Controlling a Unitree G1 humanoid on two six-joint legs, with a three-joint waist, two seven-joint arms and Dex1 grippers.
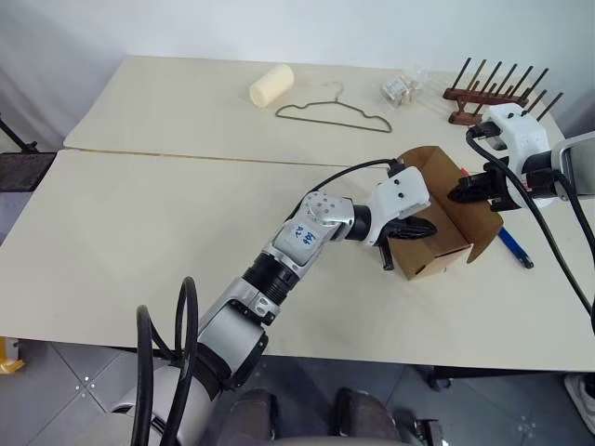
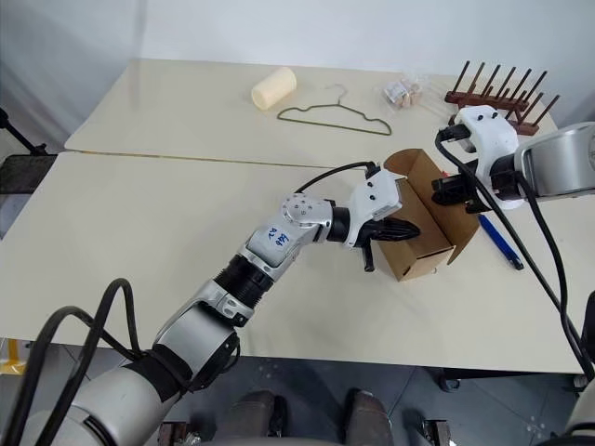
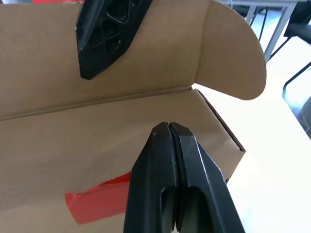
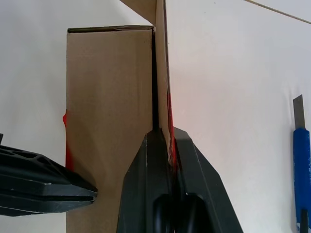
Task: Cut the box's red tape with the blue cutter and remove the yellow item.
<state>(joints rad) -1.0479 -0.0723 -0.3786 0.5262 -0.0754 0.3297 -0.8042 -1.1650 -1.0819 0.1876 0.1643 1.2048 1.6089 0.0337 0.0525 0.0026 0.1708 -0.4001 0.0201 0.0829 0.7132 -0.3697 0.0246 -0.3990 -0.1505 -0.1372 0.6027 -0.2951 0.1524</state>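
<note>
The box (image 1: 432, 243) stands on the near right part of the table (image 1: 139, 232), with its lid flap raised toward the right side. Red tape (image 3: 97, 201) remains on the left side of the box and, in the right wrist view, along the flap edge. The yellow item is not discernible in any view; it is presumably inside, under the inner panel.

The right gripper (image 4: 165, 133) pinches the raised flap, fingers pressed onto the cardboard from both sides. The left gripper (image 3: 170, 128) has its fingers pressed together, empty, with the tips at the left side of the box just above the red tape. The blue cutter (image 1: 514, 248) lies on the table just beside the box on the robot's right, released.

Risks from this state:
- The flap is thin. If the right gripper pulls harder, the cardboard may tear or slip out, and the lid drops shut.
- The box is light and unsecured. A push from the closed left fingers may slide or tip it toward the cutter.
- Closed fingers cannot grasp; the left gripper must spread before reaching inside.
- Residual tape may keep the panel from opening.
</note>
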